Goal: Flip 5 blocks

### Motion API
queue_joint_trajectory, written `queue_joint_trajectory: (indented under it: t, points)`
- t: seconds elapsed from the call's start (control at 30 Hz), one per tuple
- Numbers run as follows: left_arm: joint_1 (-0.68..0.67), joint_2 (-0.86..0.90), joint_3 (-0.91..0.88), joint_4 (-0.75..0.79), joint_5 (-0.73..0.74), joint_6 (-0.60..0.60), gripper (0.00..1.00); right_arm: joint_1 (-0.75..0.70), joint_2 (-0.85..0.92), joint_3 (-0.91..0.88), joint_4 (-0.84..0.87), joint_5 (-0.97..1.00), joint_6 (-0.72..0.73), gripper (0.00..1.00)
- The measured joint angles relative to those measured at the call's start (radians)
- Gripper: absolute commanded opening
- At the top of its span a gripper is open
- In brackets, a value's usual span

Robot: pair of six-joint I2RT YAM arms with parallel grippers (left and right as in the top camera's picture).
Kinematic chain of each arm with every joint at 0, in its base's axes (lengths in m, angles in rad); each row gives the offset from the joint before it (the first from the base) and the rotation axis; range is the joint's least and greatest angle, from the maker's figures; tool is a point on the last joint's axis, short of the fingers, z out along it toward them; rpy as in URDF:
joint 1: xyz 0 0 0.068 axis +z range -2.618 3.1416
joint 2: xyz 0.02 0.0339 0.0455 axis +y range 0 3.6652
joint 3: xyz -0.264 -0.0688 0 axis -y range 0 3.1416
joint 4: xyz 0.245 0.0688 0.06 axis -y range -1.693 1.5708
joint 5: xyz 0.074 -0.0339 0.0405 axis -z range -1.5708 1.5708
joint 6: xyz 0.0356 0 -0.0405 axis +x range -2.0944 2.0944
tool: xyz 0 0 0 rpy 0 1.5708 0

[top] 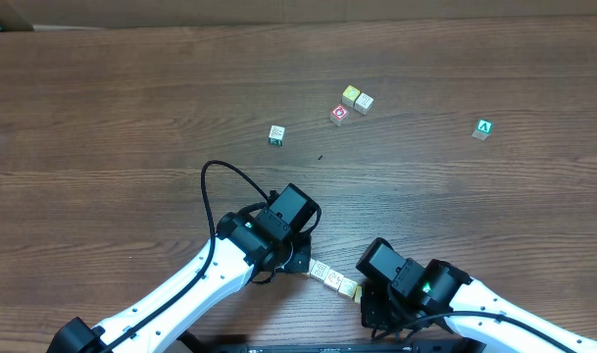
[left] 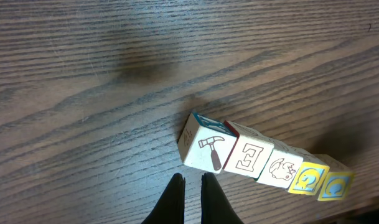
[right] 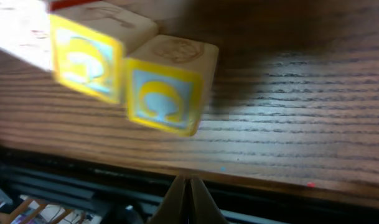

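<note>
Five small wooden blocks lie touching in a straight row (top: 333, 278) near the table's front edge, between my two arms. The left wrist view shows them in order: a hammer block (left: 205, 148), an "E" block (left: 248, 155), an animal block (left: 280, 168) and two yellow-and-blue blocks (left: 306, 179) (left: 335, 185). My left gripper (left: 192, 182) is shut and empty, just short of the hammer block. The right wrist view shows the last two yellow-and-blue blocks (right: 167, 93) (right: 88, 56), blurred. My right gripper (right: 188, 182) is shut and empty, over the table's front edge, apart from the end block.
Farther back on the wooden table lie a white block with green marks (top: 276, 134), a pale pair (top: 357, 98), a red-marked cube (top: 339, 114) and a green "A" cube (top: 484, 128) at the right. The table's front edge (right: 270, 180) runs close in front of the row.
</note>
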Motion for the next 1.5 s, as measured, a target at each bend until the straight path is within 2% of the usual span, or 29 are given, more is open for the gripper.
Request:
queue_joint_trajectory:
  t: [0.2, 1.5]
  points:
    - [0.000, 0.000, 0.000, 0.000, 0.000, 0.000, 0.04, 0.000, 0.042, -0.026, 0.016, 0.002, 0.014, 0.04]
    - [0.000, 0.000, 0.000, -0.026, 0.008, 0.000, 0.04, 0.000, 0.042, -0.026, 0.101, 0.077, 0.043, 0.04]
